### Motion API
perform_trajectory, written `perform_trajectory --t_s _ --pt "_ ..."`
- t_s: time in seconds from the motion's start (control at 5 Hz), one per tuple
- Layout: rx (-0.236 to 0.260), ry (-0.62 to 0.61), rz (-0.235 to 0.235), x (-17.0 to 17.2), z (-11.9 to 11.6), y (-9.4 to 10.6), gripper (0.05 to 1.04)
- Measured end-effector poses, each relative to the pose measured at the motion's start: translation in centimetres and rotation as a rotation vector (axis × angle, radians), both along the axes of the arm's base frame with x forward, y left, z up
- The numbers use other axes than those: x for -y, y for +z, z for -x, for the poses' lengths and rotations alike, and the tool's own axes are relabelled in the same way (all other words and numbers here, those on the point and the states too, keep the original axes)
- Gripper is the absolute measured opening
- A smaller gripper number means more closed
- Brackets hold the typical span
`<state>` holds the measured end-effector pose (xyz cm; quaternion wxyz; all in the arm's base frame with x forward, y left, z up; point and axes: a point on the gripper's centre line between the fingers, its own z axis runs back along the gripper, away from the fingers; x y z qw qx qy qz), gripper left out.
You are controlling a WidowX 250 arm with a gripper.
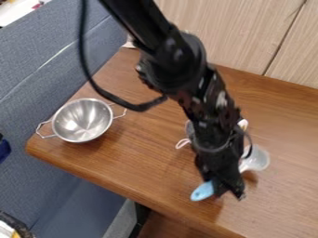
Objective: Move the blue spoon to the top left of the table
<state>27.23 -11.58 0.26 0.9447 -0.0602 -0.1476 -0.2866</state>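
Observation:
The black gripper (pixel 228 189) hangs low over the front part of the wooden table (pixel 149 158), right of its middle. Just to its left shows the light-blue end of the blue spoon (pixel 203 191), close against the gripper. The rest of the spoon is hidden behind the gripper, and whether it is held or lies on the wood cannot be told.
A silver two-handled bowl (pixel 82 120) stands near the table's left corner. A translucent cup (pixel 255 159) sits right of the arm, close to the gripper. A pinkish loop (pixel 182 143) pokes out left of the arm. Wood panelling (pixel 242 32) rises behind the table.

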Motion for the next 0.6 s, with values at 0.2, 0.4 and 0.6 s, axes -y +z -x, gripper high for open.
perform_trajectory --t_s 0.2,0.4,0.6 --pt "0.052 0.007 0.013 -0.5 -0.1 2.1 0.320" --pt "0.081 0.062 0.001 -1.9 -0.6 3.7 0.320" --pt "0.114 0.130 -0.011 -3.9 -2.8 5.1 0.320"
